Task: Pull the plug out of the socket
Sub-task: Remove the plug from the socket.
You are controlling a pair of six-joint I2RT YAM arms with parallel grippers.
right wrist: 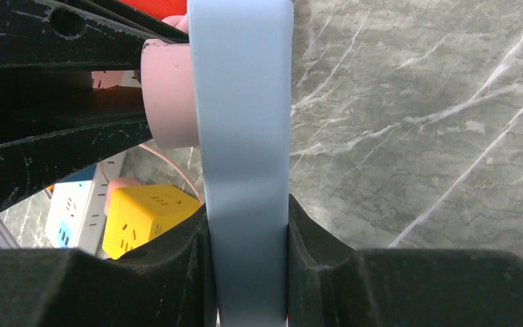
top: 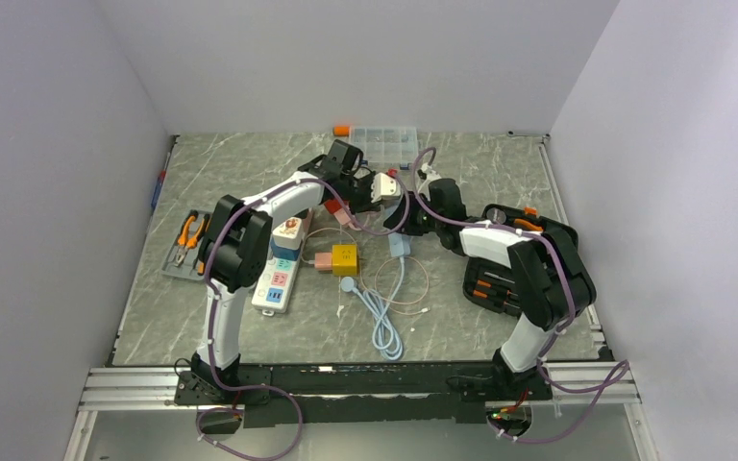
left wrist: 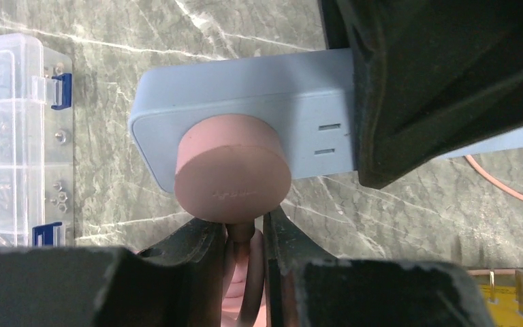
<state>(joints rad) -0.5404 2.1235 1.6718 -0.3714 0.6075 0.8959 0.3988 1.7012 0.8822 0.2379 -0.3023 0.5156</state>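
Tools gripped both: left tool [left wrist: 245,233] pinched the round pink plug [left wrist: 232,170] by its neck, right tool [right wrist: 247,235] clamped the flat pale-blue socket block [right wrist: 242,102].

Plain pale walls [top: 346,58] enclose three sides of a grey marbled counter [top: 500,173] — white-veined, evenly lit — aluminium rail [top: 125,384] at its near edge.

pale blue socket [left wrist: 245,102] right end hidden behind right hand [left wrist: 408,102], pink plug [left wrist: 233,174] prongs unseen, its cord cut off at picture edge, clear parts box [left wrist: 13,136] partly cropped
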